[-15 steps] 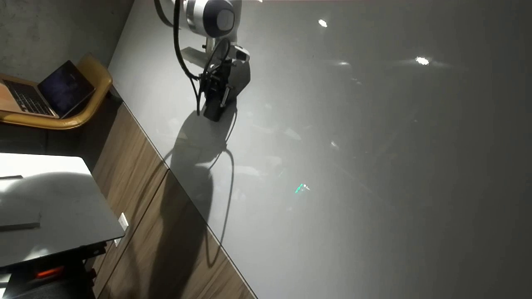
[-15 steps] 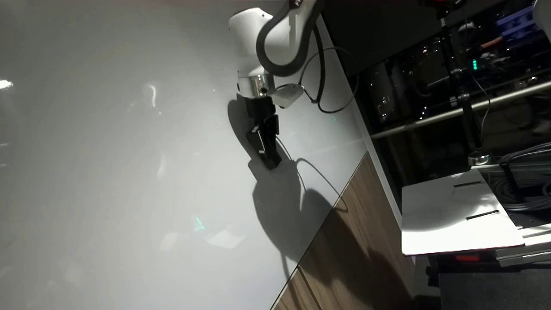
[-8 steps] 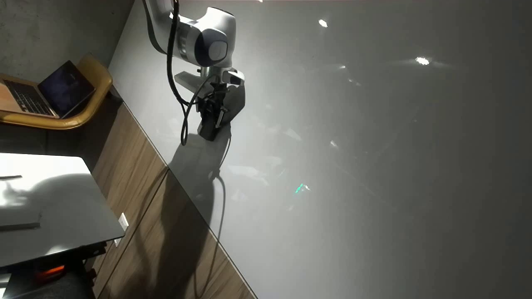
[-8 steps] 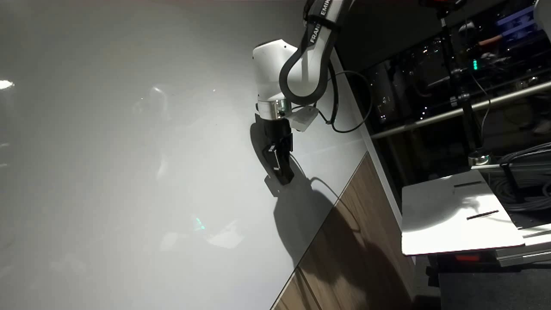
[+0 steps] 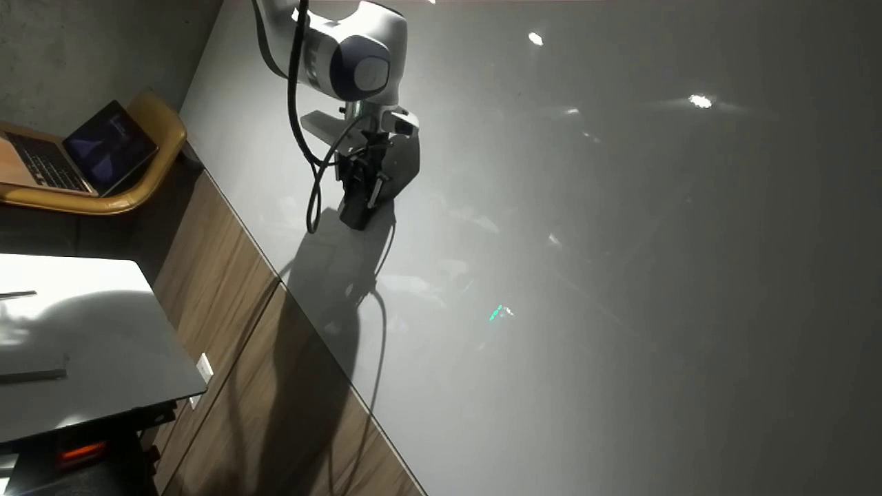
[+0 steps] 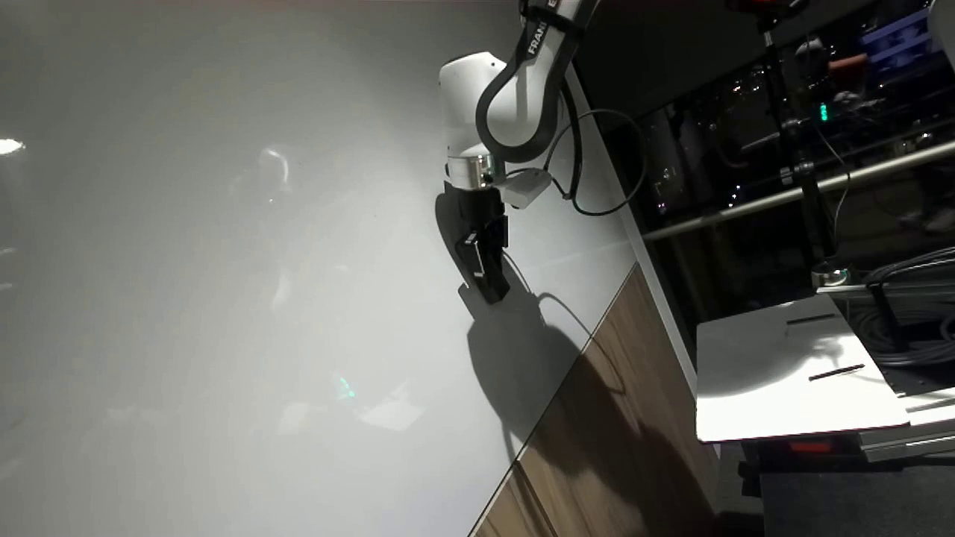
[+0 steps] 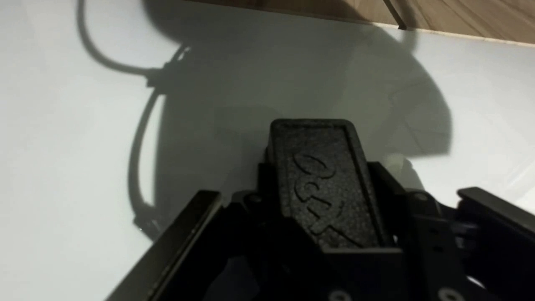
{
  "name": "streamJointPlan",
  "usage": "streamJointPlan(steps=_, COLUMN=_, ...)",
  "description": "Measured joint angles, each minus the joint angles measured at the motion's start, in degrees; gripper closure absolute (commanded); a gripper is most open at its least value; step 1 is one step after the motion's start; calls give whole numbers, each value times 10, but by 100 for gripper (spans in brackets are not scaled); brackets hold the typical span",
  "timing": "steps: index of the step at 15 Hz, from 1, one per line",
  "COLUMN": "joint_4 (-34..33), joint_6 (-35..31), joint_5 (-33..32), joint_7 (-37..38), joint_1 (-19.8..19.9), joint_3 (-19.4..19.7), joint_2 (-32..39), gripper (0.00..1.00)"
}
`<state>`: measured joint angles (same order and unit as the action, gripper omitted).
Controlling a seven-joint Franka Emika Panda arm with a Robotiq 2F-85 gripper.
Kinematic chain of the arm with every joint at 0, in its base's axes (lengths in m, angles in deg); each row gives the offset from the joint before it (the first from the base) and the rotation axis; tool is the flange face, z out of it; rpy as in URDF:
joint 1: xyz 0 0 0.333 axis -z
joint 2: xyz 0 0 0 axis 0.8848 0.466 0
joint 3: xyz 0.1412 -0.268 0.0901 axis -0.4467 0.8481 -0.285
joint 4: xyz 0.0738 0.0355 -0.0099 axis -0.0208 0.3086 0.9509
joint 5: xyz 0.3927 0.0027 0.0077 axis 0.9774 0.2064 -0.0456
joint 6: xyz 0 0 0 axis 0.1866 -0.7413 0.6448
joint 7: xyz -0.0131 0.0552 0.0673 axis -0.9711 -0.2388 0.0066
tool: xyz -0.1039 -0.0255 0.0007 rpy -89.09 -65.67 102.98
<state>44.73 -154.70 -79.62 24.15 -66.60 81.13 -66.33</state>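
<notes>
A dark block [image 7: 317, 167] with a speckled face and incised lettering, much like a board eraser, is clamped in my gripper [image 7: 324, 184]. The black fingers [image 7: 386, 184] press on its two long sides, and its near end is hidden behind the gripper's body. In both exterior views the block [image 5: 355, 215] points down the frame from the black gripper [image 6: 485, 250]. Behind it spreads a glossy white surface [image 5: 586, 275], where the arm throws a broad shadow. Whether the block touches that surface, I cannot tell.
Wooden panels [image 5: 213, 275] border the white surface along a slanted edge. A yellow chair [image 5: 165, 131] carries an open laptop [image 5: 110, 148]. Beyond the panels stands a small white-topped table [image 6: 746, 358] with dark bars. A black cable [image 5: 295, 96] hangs loosely along the arm.
The arm first swept with the block toward the wooden panels, then drew back slightly over the last half second. The grip on the block looks the same throughout.
</notes>
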Motion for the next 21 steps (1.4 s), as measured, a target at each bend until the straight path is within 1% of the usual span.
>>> streamJointPlan(steps=7, joint_4=-2, joint_6=23, joint_5=2, joint_7=-40, joint_1=31, joint_3=19, joint_2=-31, gripper=68)
streamJointPlan(steps=10, joint_4=-7, joint_6=37, joint_5=17, joint_7=-82, joint_1=48, joint_3=29, joint_2=-42, gripper=68)
streamJointPlan(steps=13, joint_4=0, joint_6=38, joint_5=25, joint_7=-115, joint_1=60, joint_3=33, joint_2=-66, gripper=68)
streamJointPlan(steps=15, joint_4=28, joint_6=47, joint_5=34, joint_7=-133, joint_1=57, joint_3=31, joint_2=-105, gripper=68)
streamJointPlan(steps=16, joint_4=51, joint_6=62, joint_5=43, joint_7=-143, joint_1=54, joint_3=28, joint_2=-132, gripper=68)
streamJointPlan(steps=18, joint_4=109, joint_6=102, joint_5=59, joint_7=-161, joint_1=43, joint_3=25, joint_2=-195, gripper=68)
streamJointPlan(steps=21, joint_4=210, joint_6=157, joint_5=60, joint_7=-172, joint_1=38, joint_3=26, joint_2=-276, gripper=68)
